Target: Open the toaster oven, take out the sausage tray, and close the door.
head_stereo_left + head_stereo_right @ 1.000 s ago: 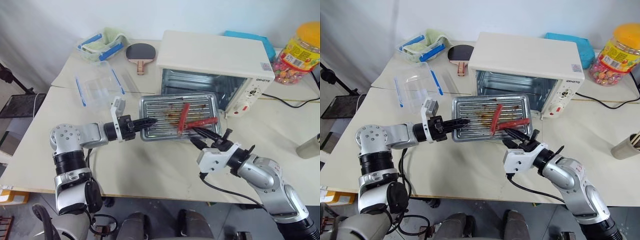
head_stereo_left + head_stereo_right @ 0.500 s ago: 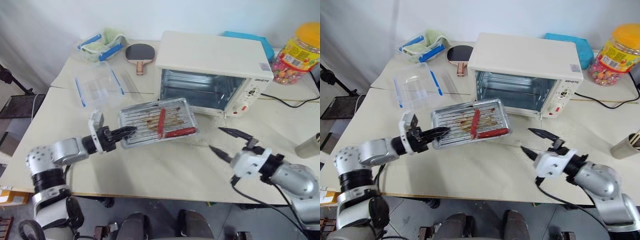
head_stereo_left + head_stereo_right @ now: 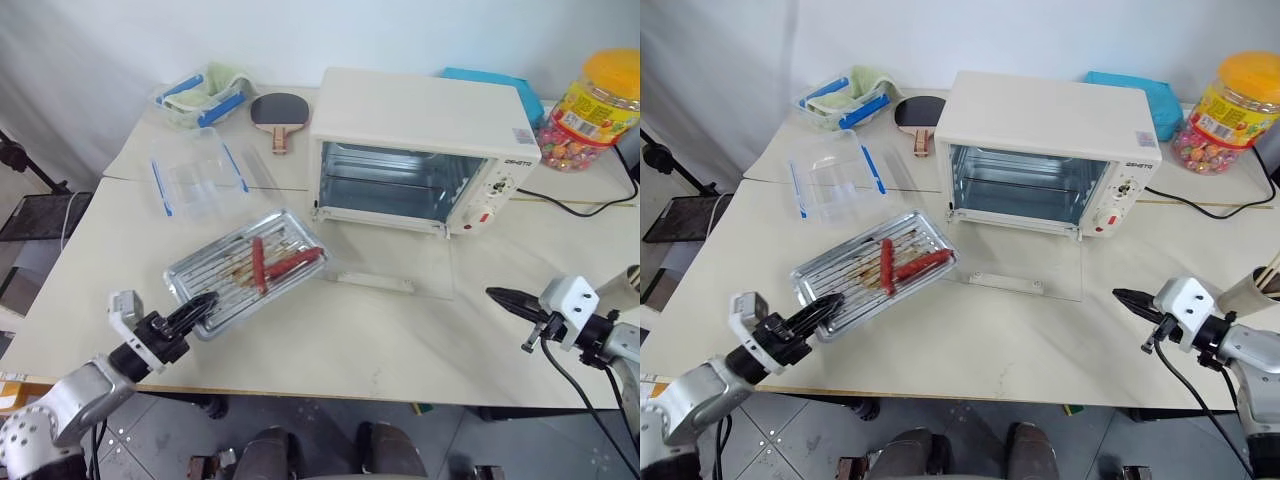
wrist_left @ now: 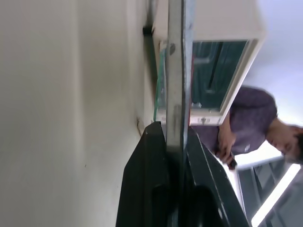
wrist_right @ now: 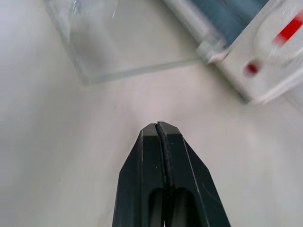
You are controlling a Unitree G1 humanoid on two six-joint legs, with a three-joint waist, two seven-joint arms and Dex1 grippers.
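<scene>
Left eye view showed a wide cream tabletop [image 3: 330, 340] made of two tables pushed together, with a seam running across at the back left, and a plain white wall [image 3: 120, 40] behind it. Under the near edge there was a grey tiled floor [image 3: 300, 440].

The toaster oven [image 3: 425, 125] stood at the back of the tabletop, right of the middle. Its door [image 3: 385, 265] was folded down flat on the surface, with the glass facing up and the cream bar handle [image 3: 375, 281] at the near edge. The cavity behind was open.

The sausage tray [image 3: 245, 270] was out of the oven, on the left part of the tabletop, turned at an angle, with two red sausages [image 3: 275, 264] on its stained ridges. The left gripper [image 3: 197, 306] had its jaws clamped on the near left rim of the tray; in the left wrist view the thin metal edge [image 4: 175, 80] ran between the two black fingers [image 4: 147, 179].

The right gripper [image 3: 503, 296] hung over the bare surface at the right, well apart from the door, with its jaws pressed together and nothing between them.

At the back left lay a clear plastic box [image 3: 195, 172] with blue clips, a second container [image 3: 203, 92] and a table tennis paddle [image 3: 275, 110]. A candy jar [image 3: 598, 95] with a yellow lid stood at the back right, and a black cable [image 3: 575, 198] ran behind the oven.
</scene>
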